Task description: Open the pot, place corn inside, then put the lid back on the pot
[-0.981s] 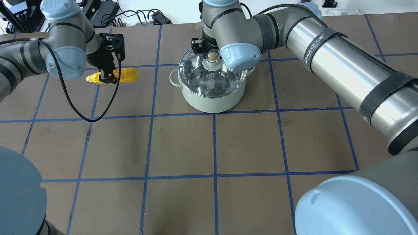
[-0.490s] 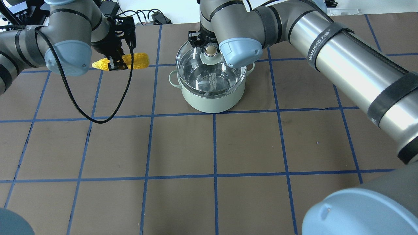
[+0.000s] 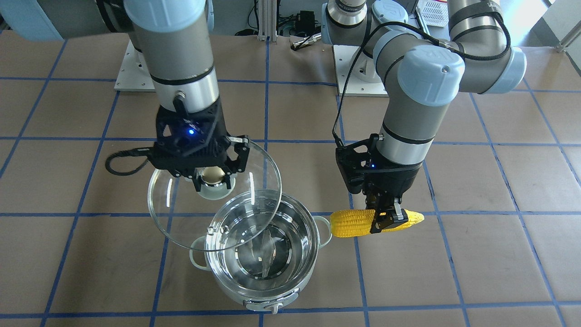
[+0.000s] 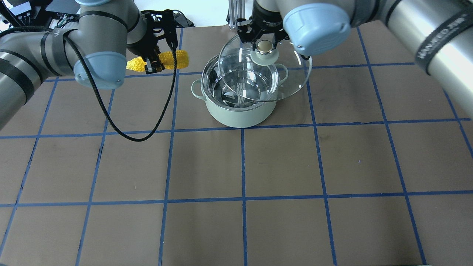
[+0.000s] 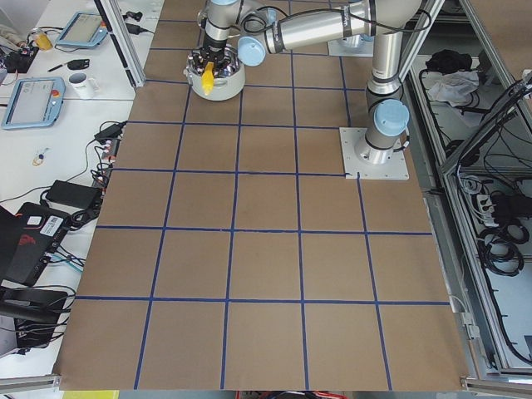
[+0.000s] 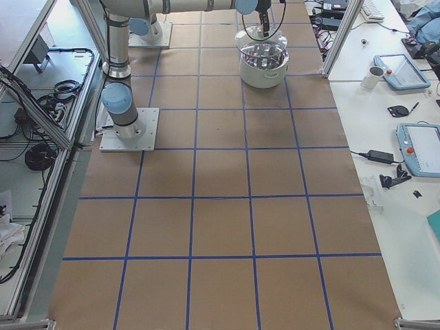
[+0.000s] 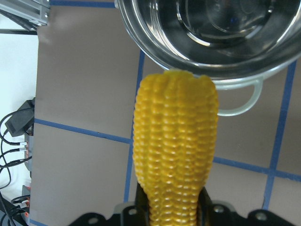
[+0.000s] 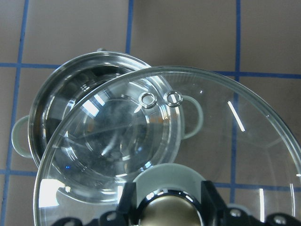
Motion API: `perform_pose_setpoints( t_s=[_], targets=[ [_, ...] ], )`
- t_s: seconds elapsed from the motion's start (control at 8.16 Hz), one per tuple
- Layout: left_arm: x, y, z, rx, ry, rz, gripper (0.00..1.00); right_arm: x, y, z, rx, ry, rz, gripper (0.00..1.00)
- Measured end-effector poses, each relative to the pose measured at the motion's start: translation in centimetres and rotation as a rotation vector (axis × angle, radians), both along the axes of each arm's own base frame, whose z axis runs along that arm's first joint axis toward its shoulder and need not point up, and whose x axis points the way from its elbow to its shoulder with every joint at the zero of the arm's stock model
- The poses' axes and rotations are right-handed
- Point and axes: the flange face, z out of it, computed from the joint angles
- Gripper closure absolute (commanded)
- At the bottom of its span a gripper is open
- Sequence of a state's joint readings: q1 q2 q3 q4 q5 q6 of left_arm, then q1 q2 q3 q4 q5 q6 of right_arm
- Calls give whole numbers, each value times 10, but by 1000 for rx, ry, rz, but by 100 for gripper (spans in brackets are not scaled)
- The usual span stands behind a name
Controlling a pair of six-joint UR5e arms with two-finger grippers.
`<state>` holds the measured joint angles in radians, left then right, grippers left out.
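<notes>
Left hand (image 3: pixel 384 221) pointing down, fingers clamped, right hand (image 3: pixel 212 182) likewise, both arms raised.

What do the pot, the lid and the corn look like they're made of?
The pot looks like metal: mirror-bright steel inside with reflections, smooth mint coating outside, perhaps enamel. The lid is clear glass, since the table shows through it. The corn has evenly yellow, moulded-looking kernels, so it is probably plastic or rubber.
</notes>
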<state>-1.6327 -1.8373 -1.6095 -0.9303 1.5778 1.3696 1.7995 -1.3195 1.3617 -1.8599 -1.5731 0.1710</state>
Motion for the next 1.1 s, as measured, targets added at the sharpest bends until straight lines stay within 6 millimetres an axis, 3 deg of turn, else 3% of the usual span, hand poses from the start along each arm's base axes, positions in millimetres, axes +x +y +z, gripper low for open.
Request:
perform_pose_setpoints(
  t_s=[0.25,0.37,0.74,1.1],
  targets=[
    [-31,4,7,-71,31,18,100,-53,31,31,45,28,2,65],
    [-50,5,8,-112,54,24,100,-67,43,38,73,39,0,66],
    [-116,16,-14,-135,124,45,100,-78,59,44,120,54,36,66],
    [-150,12,-37,-131,153,33,100,-80,60,45,122,50,44,67]
  ],
)
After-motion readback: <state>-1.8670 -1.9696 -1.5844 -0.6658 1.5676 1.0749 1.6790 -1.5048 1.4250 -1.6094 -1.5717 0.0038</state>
